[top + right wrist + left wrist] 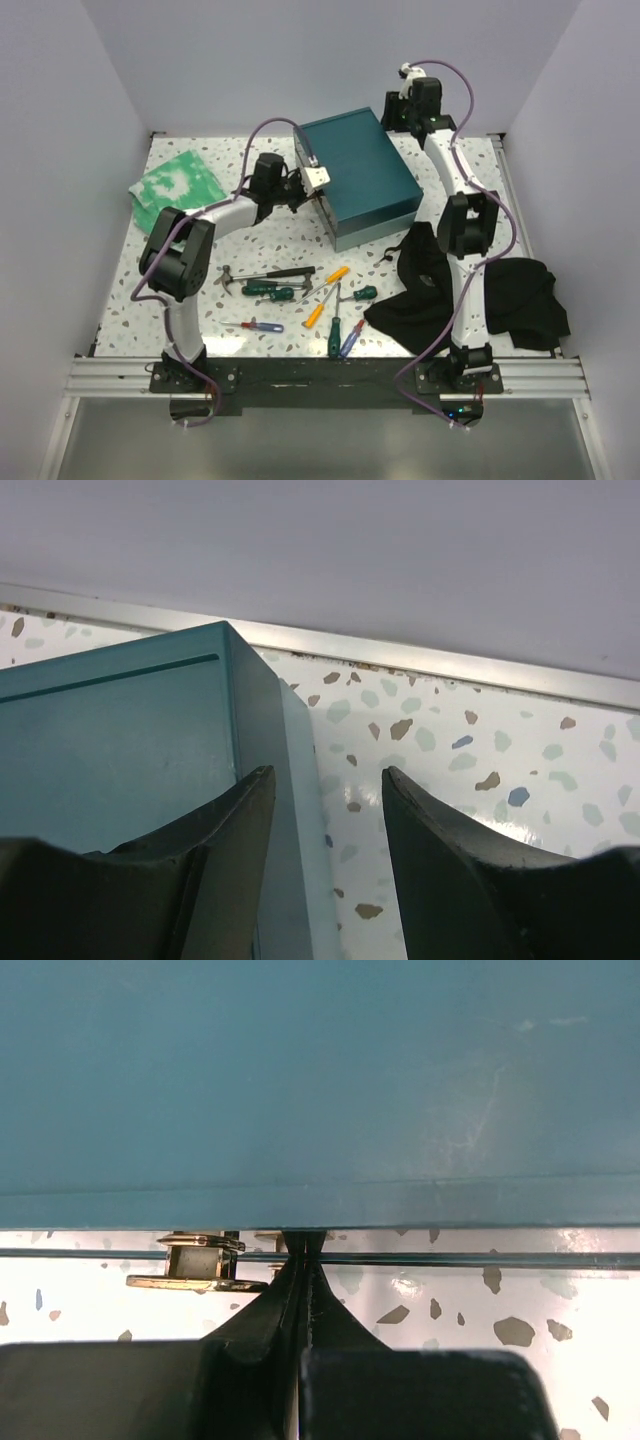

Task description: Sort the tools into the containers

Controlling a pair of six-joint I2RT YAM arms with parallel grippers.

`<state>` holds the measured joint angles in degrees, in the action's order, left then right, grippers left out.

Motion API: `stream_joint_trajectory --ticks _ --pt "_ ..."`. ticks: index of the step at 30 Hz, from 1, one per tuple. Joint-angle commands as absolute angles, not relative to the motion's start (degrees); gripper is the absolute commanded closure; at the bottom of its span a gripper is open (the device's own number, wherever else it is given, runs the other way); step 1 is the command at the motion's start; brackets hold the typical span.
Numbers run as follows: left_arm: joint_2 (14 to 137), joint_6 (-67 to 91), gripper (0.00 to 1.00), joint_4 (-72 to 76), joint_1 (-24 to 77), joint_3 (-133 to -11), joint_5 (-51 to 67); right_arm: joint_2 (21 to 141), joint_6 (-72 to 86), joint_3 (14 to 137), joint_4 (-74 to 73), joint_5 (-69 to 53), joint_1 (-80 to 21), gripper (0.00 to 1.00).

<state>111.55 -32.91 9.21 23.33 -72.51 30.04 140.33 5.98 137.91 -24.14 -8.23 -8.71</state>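
At the teal box (355,170), left fingers (300,1300) closed by its lower edge, right fingers (430,820) open astride its far corner.

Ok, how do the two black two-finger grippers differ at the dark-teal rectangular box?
The left gripper is shut, jaws pressed together; the right gripper stands open, a clear gap between its jaws. The left gripper sits at the dark-teal box's left side, by a metal latch; the right gripper at its far right corner. Both are at that box, not at the scattered tools.
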Motion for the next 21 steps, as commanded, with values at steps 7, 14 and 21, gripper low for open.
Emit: stream_joint_trajectory --ticks 7,14,21 --pt "101.7 -21.8 0.71 5.9 18.8 -73.4 19.9 136.6 3.2 140.5 -25.8 -3.8 -13.5 0.36" --pt "94.9 -11.4 0.27 10.2 16.0 -64.1 14.6 130.3 1.0 136.4 -25.8 -0.4 -13.4 0.24" --pt "107.8 11.3 0.27 0.8 12.8 -77.7 16.3 128.1 1.8 133.8 -26.4 -1.1 -13.5 0.22"
